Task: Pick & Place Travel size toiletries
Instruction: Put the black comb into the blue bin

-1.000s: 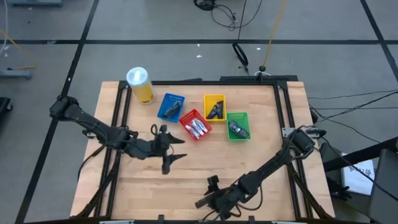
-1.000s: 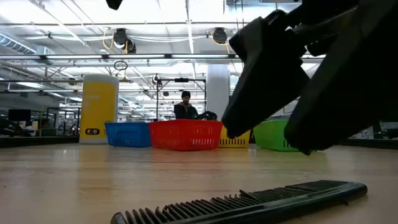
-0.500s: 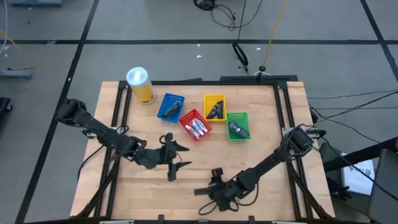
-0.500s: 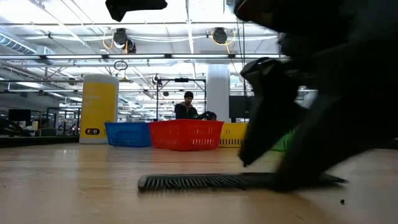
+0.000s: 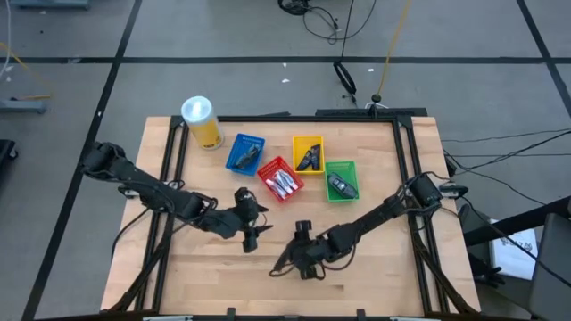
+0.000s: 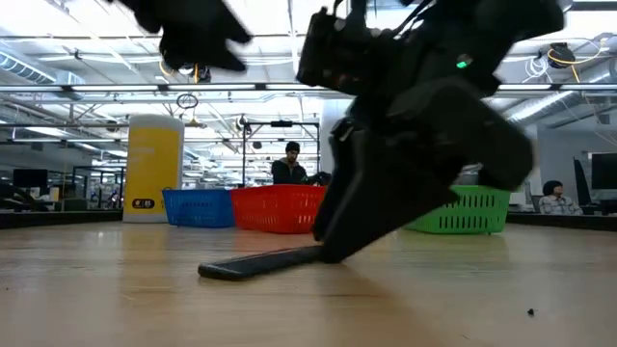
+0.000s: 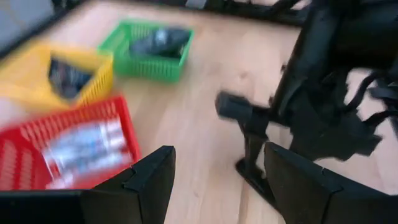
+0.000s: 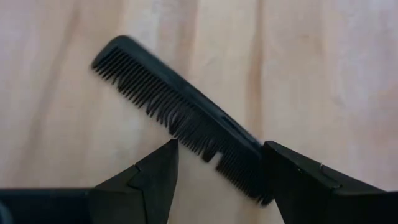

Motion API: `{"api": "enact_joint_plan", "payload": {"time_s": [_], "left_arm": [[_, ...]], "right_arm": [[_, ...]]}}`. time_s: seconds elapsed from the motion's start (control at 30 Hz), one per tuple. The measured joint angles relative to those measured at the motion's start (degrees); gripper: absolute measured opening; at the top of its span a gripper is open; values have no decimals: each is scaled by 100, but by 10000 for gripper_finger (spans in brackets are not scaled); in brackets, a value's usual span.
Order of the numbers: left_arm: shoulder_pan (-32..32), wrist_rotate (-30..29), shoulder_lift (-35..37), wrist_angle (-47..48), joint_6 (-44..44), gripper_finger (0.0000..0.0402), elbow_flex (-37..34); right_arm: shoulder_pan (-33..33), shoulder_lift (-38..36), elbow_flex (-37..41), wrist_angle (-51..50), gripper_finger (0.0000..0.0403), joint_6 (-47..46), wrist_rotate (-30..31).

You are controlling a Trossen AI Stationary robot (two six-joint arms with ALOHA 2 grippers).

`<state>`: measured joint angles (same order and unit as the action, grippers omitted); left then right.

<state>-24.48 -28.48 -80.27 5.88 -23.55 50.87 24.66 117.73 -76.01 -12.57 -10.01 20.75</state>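
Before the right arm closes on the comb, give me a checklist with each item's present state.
1. Comb lies flat on the table: ok.
2. Right tool stands open over the comb: ok.
3. Comb centred between its fingers: not ok, one end lies against one finger.
4. Left tool open and holding nothing: ok.
5. Left tool clear of the right arm's path: cannot tell, it hovers close beside.
6. Blue basket, red basket, yellow basket and green basket upright: ok.
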Motion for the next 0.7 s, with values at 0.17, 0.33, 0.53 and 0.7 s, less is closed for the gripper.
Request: {"api": "enact_joint_plan", "payload": {"time_s": [0.17, 0.33, 0.53, 0.7], "left_arm": [[88, 580, -282, 38, -983, 241, -281], [-18, 1002, -845, -222, -2307, 241, -482], [-266, 1208, -1722, -1159, -3109, 241, -487], [-375, 1082, -2388, -1773, -3201, 241, -481]], "right_arm": [[-267, 0, 0, 49, 219, 539, -4], [-439, 0, 2, 109, 219, 929, -4], [-505, 0, 2, 121, 219, 1190, -119], [-424, 0, 3, 159, 219, 1267, -120]]}}
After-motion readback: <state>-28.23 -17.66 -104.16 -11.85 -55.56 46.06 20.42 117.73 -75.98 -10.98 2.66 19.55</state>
